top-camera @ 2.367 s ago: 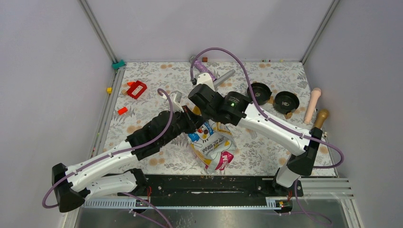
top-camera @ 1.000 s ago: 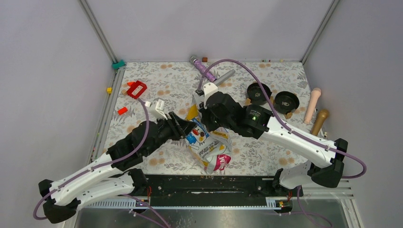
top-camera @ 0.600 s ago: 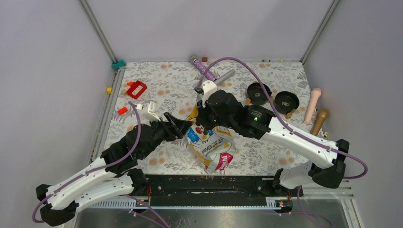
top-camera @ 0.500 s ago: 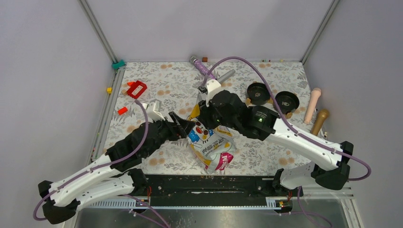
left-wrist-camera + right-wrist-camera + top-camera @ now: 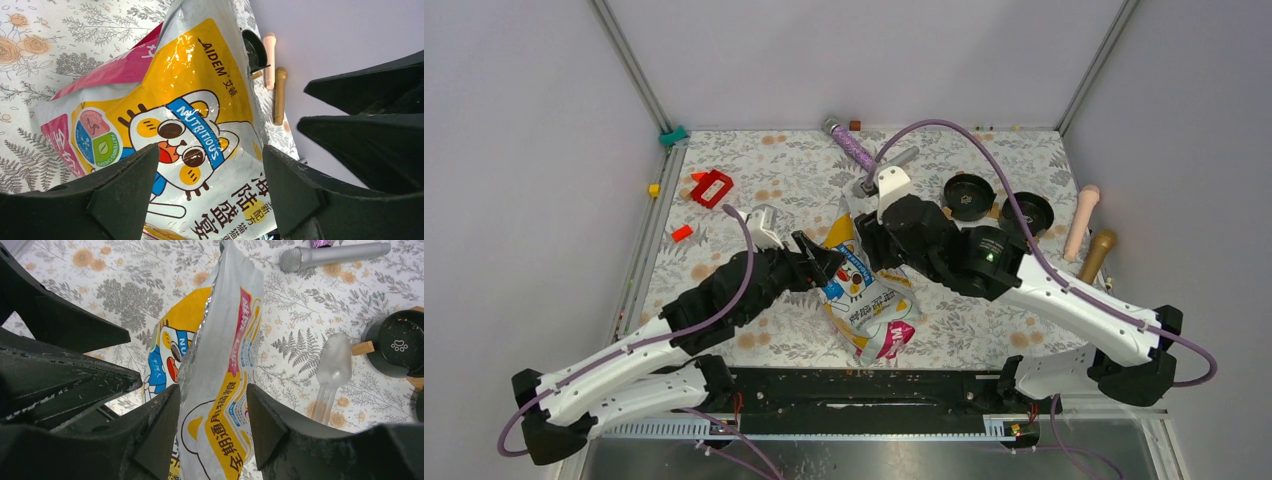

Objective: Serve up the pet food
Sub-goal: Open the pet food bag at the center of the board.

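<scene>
Glossy yellow, white and magenta foil bag (image 5: 864, 295) lies mid-table between both arms, its silver-lined top seemingly open; no kibble shows outside it. The left gripper (image 5: 210, 155) gapes before its printed face, and the right gripper (image 5: 212, 390) spreads astride its top edge, neither pinching. A round black bowl (image 5: 400, 342) looks unfilled, so serving remains.

Glossy yellow-white-magenta foil pet food bag (image 5: 869, 305) sits mid-table. Right of it: clear plastic spoon (image 5: 332, 370), then two round black bowls (image 5: 970, 196) (image 5: 1027, 212). Red plastic block (image 5: 712, 187): left rear.
</scene>
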